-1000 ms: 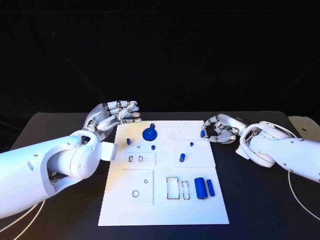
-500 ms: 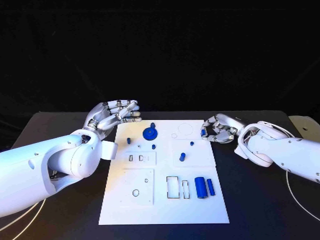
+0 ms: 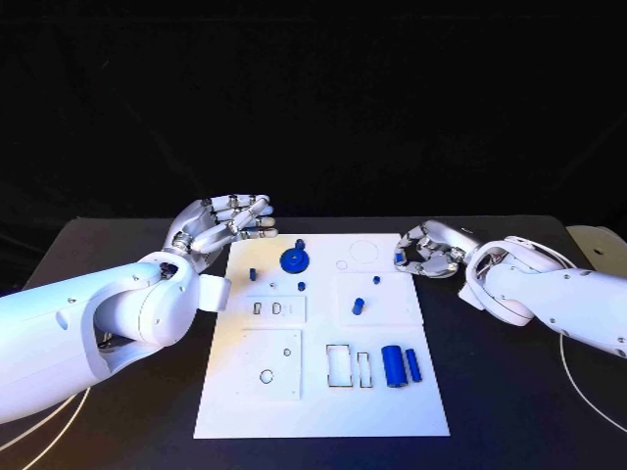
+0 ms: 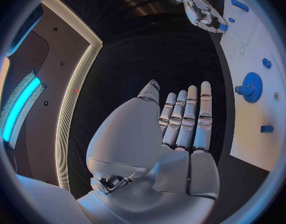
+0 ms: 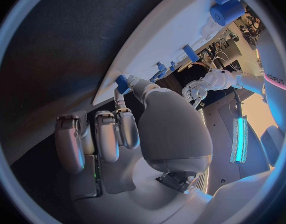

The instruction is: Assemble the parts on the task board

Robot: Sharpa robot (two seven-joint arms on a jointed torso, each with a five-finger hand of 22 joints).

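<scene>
board: flat white rectangular task board (image 3: 320,392) lying mid-table on the black table (image 3: 116,255), long axis running from near edge to far edge.
right hand: silver right hand (image 3: 427,252) at the board's far right corner, fingers curled in narrow; pinching a small blue peg-like part (image 3: 399,258) between thumb and a fingertip, right at the board's right edge. same part (image 5: 122,81) seen in the right wrist view, touching or just over the board edge; cannot tell which.
left hand: silver left hand (image 3: 229,221) off the board's far left corner, fingers side by side and bent, holding nothing; straight and close together in the left wrist view (image 4: 180,134).
seated/loose parts: blue toothed gear (image 3: 295,261) near the far edge, left of centre; short blue pegs (image 3: 358,307) mid-board; blue cylinder (image 3: 393,367) and slim blue bar (image 3: 412,366) near the right edge toward the near end, long axes along the board's length, beside outlined empty slots (image 3: 349,368).
key relation: held part sits on the board side of the right fingers, with round outlined sockets (image 3: 359,256) just inboard of it toward the gear. right hand far nearer than left.
step, judged: carrying the peg to a far-edge socket; likely calls for a short inboard shift, then pressing down upright.
risk: peg axis hidden by the fingers, tilt uncertain.
</scene>
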